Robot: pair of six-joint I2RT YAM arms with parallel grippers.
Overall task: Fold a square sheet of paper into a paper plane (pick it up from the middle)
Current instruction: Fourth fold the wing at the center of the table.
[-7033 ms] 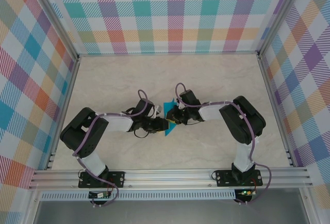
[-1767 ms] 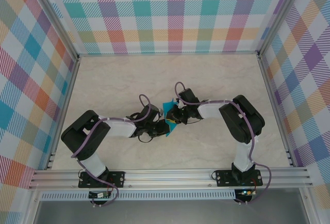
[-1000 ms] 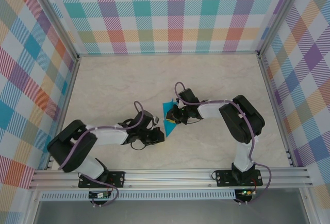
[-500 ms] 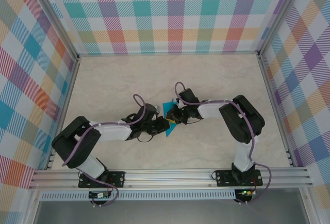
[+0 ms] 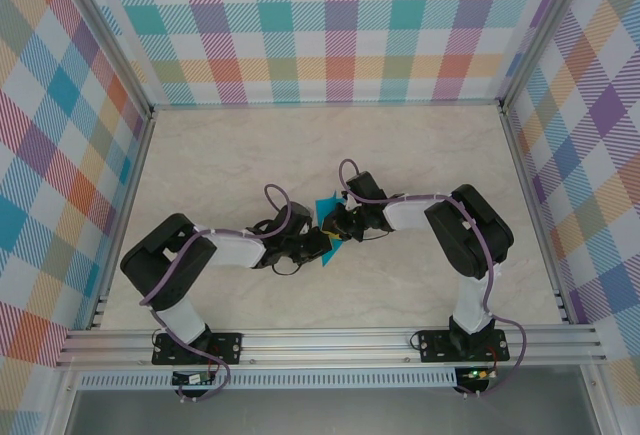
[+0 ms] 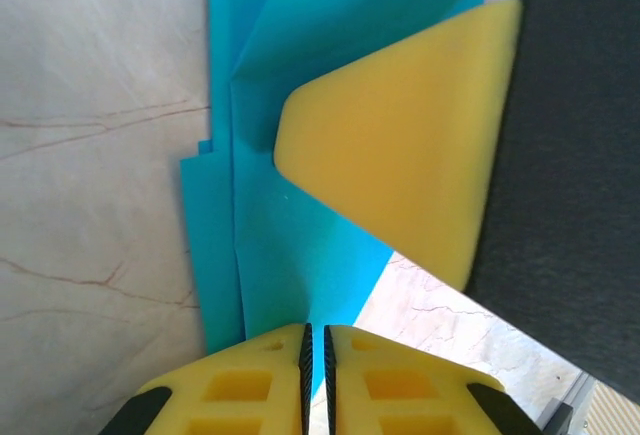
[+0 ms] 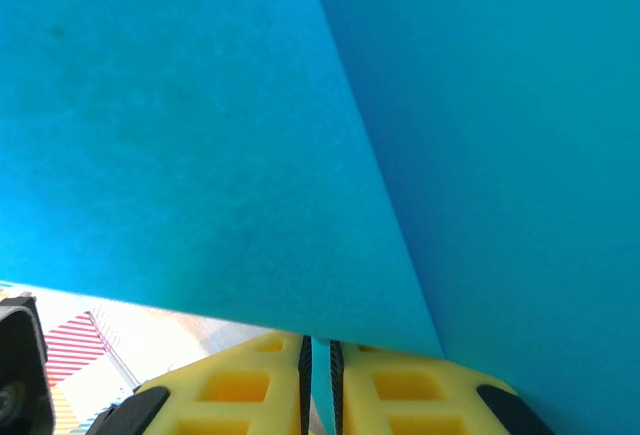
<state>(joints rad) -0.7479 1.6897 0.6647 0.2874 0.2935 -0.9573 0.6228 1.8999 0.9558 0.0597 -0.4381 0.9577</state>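
The teal-blue sheet of paper (image 5: 325, 205) is folded into layers with creases and is held just above the table's middle. Whether it has a paper plane's shape I cannot tell. My right gripper (image 5: 337, 227) comes in from the right, shut on the paper's edge, and teal paper (image 7: 300, 135) spreads across the right wrist view above its jaws (image 7: 317, 347). My left gripper (image 5: 320, 244) reaches in from the left and is shut on the lower corner of the paper (image 6: 290, 245). Its pads (image 6: 315, 340) pinch a thin strip. One yellow right fingertip (image 6: 400, 165) presses on the paper there.
The marble-look tabletop (image 5: 300, 155) has free room at the back and on both sides. Checked walls (image 5: 340, 25) enclose it on three sides, and an aluminium rail (image 5: 330, 343) with the arm bases runs along the near edge.
A second ago the left gripper was down-left of the paper, apart from it. It has moved up-right to the paper's lower corner. The right gripper kept its grip and stayed still.
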